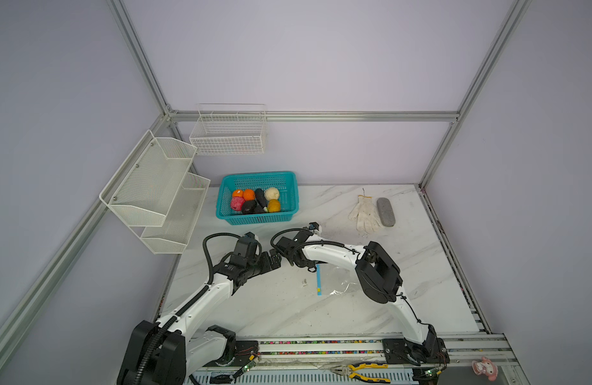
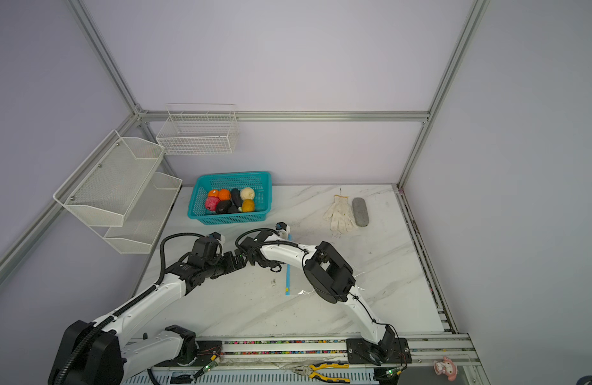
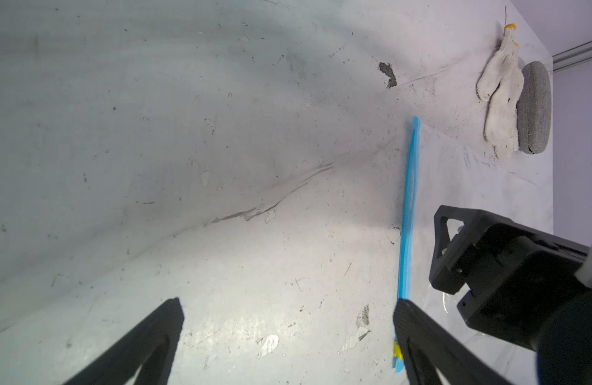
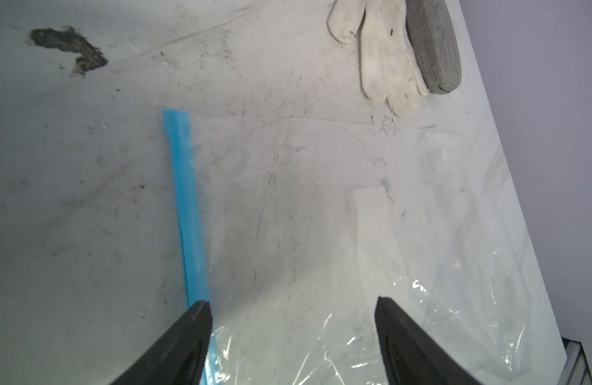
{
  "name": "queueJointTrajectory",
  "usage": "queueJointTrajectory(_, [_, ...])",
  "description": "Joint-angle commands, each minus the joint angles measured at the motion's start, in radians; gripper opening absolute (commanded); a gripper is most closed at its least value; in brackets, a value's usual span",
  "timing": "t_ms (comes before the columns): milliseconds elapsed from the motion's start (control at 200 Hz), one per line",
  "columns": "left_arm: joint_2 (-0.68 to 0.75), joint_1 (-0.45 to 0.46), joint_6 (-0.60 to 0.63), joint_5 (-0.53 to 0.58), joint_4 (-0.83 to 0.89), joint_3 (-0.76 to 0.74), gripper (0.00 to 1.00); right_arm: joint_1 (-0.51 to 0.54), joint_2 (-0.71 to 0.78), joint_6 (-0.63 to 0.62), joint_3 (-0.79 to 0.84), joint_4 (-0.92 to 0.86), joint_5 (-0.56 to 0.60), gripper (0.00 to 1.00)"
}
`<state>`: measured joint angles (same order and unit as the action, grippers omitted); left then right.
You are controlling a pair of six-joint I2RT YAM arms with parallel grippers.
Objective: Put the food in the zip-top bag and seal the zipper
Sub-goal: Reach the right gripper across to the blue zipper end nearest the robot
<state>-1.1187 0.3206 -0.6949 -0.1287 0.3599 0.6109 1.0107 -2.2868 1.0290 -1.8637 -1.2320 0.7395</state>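
While the food point(image 1: 256, 200) sits in the teal basket point(image 1: 258, 174), well apart from the zip-top bag point(image 4: 304, 216) flat on the bench point(image 1: 421, 266), right hand point(image 4: 291, 301) hangs over the bag, left hand point(image 3: 288, 301) beside its zipper point(image 4: 188, 206) — both spread wide, empty, presumably to part it.

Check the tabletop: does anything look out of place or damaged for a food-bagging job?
Yes. A white work glove and a grey pouch lie far right on the table, unrelated to the job. A dark chipped-looking patch mars its scuffed surface.

The right arm point(image 1: 331, 254) hides much of the zip-top bag point(image 1: 335, 280) from above.
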Motion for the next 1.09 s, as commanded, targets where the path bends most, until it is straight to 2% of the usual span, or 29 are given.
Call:
queueJointTrajectory(0, [0.050,-0.003,-0.021,-0.018,-0.008,-0.038,1.00,0.020,-0.025,0.025,-0.015,-0.029,-0.035,0.81])
queueJointTrajectory(100, [0.095,-0.015,-0.062,0.064,0.073,-0.042,1.00,0.021,-0.023,0.006,-0.027,-0.006,-0.051,0.81])
queueJointTrajectory(210, [0.131,-0.030,-0.069,0.095,0.102,-0.047,1.00,0.022,-0.031,-0.004,-0.027,0.005,-0.065,0.81])
queueJointTrajectory(665, [0.115,-0.048,-0.087,0.083,0.082,-0.061,1.00,0.020,-0.086,0.023,-0.028,-0.018,-0.033,0.76])
queueJointTrajectory(1090, [0.104,-0.055,-0.074,0.083,0.064,-0.066,1.00,0.020,-0.092,0.089,-0.020,-0.077,0.005,0.62])
